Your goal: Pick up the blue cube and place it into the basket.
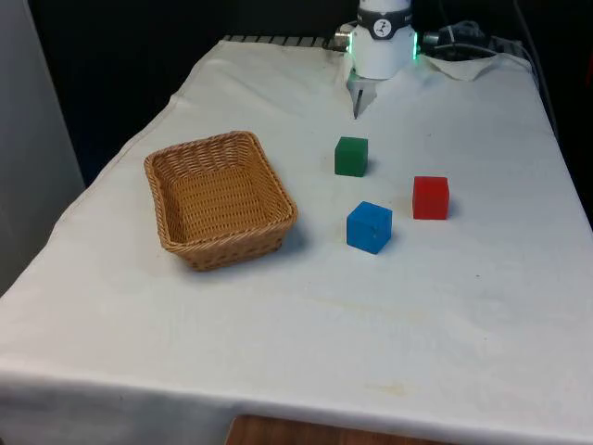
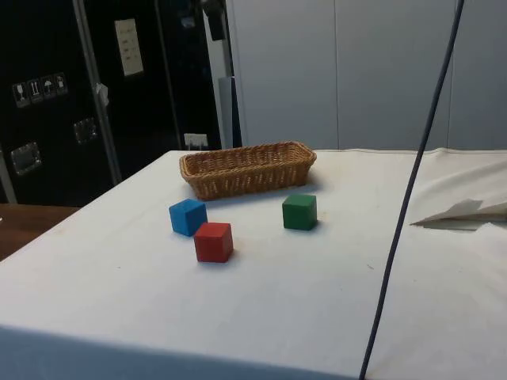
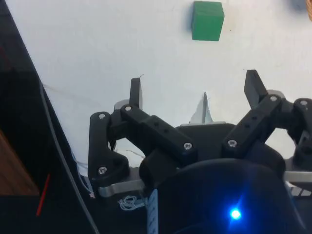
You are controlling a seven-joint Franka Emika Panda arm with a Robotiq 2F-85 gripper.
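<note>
Light falls evenly and fairly brightly from overhead across the white cloth (image 1: 445,306), with no harsh glare. Shadows are soft and short: the basket (image 1: 220,197) casts a faint one at its base toward the front view's right, and the blue cube (image 1: 369,227), red cube (image 1: 431,197) and green cube (image 1: 351,156) each carry a thin dark edge beneath. In the side view the cabinets (image 2: 55,95) stay dim. In the wrist view the black gripper (image 3: 195,90) looks underexposed against the bright cloth, which is nearly washed out there.

Green cube (image 1: 351,156) and red cube (image 1: 431,197), apart on white cloth (image 1: 306,343).
</note>
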